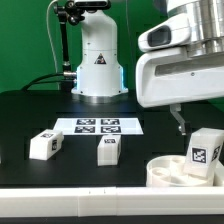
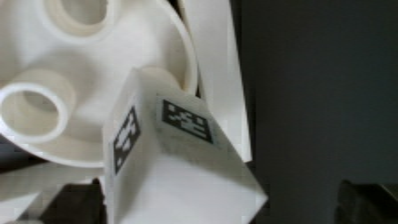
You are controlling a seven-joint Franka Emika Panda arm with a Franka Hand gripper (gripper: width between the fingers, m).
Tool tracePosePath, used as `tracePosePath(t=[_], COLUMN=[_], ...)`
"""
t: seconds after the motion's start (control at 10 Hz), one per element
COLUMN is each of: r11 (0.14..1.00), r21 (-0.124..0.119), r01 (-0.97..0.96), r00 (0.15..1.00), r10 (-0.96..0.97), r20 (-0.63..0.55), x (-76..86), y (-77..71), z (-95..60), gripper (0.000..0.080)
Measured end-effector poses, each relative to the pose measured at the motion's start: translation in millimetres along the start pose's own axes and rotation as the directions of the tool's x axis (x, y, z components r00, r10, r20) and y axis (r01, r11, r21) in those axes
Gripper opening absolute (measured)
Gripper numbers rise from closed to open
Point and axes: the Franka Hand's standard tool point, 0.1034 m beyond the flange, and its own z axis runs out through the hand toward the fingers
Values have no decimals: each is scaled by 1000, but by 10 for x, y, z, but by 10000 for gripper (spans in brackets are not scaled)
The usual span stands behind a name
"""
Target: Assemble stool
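Note:
The round white seat (image 1: 170,172) lies at the front on the exterior view's right; in the wrist view (image 2: 89,60) its round sockets face up. One tagged white leg (image 1: 204,152) stands tilted on the seat and rises between my fingers in the wrist view (image 2: 178,150). My gripper (image 1: 195,128) is over the leg's top. In the wrist view the gripper (image 2: 214,205) has dark fingers (image 2: 71,205) on both sides of the leg, with a gap showing only at the right side. Two more legs (image 1: 44,144) (image 1: 108,149) lie on the black table.
The marker board (image 1: 98,126) lies flat in the middle, in front of the arm's white base (image 1: 97,60). A long white bar (image 2: 217,70) runs beside the seat in the wrist view. The table's front edge is close below the seat.

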Motion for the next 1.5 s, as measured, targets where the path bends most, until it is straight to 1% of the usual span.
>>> tracePosePath(t=[0.2, 0.5, 0.6, 0.8, 0.9, 1.0, 1.2, 1.4, 1.5], r11=[996, 937, 897, 864, 831, 824, 829, 829, 830], r21=[-4, -44, -54, -59, -63, -65, -65, -67, -67], r01=[93, 346, 439, 500, 552, 562, 556, 555, 554], r00=[996, 938, 899, 866, 834, 827, 831, 832, 832], r10=[-93, -346, -438, -499, -552, -562, -555, -554, -553], r20=[-1, 13, 22, 26, 31, 31, 35, 35, 35], x=[10, 27, 33, 88, 113, 142, 149, 130, 134], y=[31, 38, 59, 124, 172, 218, 273, 289, 290], z=[-1, 18, 26, 30, 31, 31, 35, 67, 65], gripper=[649, 649, 649, 649, 649, 649, 649, 385, 385])
